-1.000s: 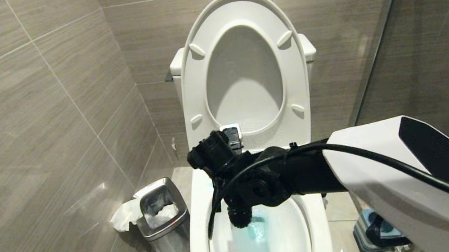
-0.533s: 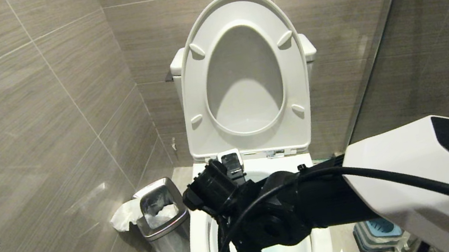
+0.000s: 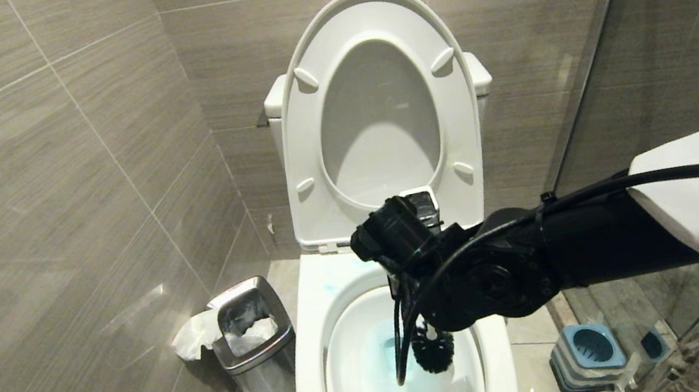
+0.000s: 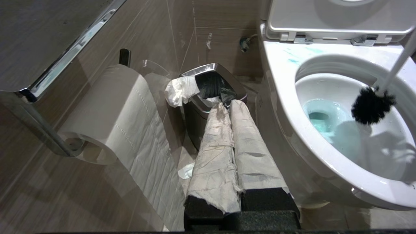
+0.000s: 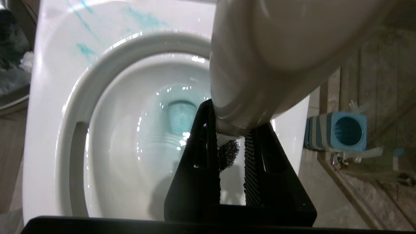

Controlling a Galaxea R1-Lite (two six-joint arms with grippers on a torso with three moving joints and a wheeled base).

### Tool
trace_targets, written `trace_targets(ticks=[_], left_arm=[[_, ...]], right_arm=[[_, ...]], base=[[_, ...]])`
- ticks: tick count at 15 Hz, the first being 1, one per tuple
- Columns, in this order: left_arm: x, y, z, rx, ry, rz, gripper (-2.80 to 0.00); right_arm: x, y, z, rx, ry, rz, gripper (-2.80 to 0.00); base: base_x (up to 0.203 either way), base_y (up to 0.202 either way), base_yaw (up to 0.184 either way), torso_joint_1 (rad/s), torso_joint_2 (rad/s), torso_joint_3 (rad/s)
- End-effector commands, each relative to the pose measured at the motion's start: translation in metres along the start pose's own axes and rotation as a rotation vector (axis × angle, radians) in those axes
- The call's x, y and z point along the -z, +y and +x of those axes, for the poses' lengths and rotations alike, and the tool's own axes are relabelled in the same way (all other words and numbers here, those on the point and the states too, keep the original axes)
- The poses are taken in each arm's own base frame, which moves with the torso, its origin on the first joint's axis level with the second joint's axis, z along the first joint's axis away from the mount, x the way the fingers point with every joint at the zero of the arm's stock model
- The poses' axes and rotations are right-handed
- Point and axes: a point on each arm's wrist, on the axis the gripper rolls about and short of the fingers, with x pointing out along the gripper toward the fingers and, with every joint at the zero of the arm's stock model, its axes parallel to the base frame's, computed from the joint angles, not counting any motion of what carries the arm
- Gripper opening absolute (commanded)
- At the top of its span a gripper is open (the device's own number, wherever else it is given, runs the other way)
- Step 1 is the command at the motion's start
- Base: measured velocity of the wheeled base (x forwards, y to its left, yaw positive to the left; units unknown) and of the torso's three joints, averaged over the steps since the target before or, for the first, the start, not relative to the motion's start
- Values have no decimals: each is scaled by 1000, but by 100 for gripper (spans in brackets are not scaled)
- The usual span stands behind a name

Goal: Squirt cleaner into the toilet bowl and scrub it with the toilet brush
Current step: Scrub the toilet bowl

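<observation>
Gripping toilet brush (image 3: 433, 346), right pincer (image 5: 232, 143) above bowl

Even, fairly bright overhead light, warm-neutral. Wall tiles (image 3: 67, 165) show a soft sheen, no hard hotspots. Raised seat (image 3: 378, 113) casts a soft shadow on the lid behind it. Glossy toilet bowl (image 3: 322, 371) carries small specular dots around the blue water, clearest in the right wrist view. Arm shadow falls across the bowl's inside wall in the left wrist view. Head view is sharp, with straight tile lines bowing slightly toward the edges. In the right wrist view the toilet brush (image 5: 269, 48) handle sits so near the lens it's a big defocused white mass; the holder (image 5: 338, 131) and floor there look darker and a bit soft.
</observation>
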Motion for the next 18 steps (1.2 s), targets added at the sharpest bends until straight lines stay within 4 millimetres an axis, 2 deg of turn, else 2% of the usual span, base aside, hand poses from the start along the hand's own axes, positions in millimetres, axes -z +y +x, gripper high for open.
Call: trace_targets(ticks=[1, 3, 5, 9, 13, 15, 16, 17, 18], left_arm=[[0, 0, 0, 0, 0, -1, -280], [0, 0, 0, 0, 0, -1, -280], [0, 0, 0, 0, 0, 0, -280], [0, 0, 0, 0, 0, -1, -280], [0, 0, 0, 0, 0, -1, -280], [0, 0, 0, 1, 0, 0, -280], [0, 0, 0, 0, 0, -1, -280], [0, 0, 0, -1, 0, 0, -280], [0, 0, 0, 0, 0, -1, -280]], right_arm=[[-23, 3, -2, -11, -55, 2, -280], [-36, 13, 1, -7, -106, -21, -280], [-34, 22, 10, 8, -119, -69, -280], [-4, 44, 44, 11, -86, -102, -280], [47, 70, 98, 31, -40, -154, -280], [72, 78, 116, 42, -16, -188, -280], [76, 78, 119, 43, -11, -185, -280], [68, 78, 114, 34, -22, -165, -280], [51, 76, 102, 21, -44, -134, -280]], base=[[0, 0, 0, 0, 0, 0], [0, 0, 0, 0, 0, 0], [0, 0, 0, 0, 0, 0], [0, 0, 0, 0, 0, 0], [0, 0, 0, 0, 0, 0], [0, 0, 0, 0, 0, 0], [0, 0, 0, 0, 0, 0], [0, 0, 0, 0, 0, 0], [0, 0, 0, 0, 0, 0]])
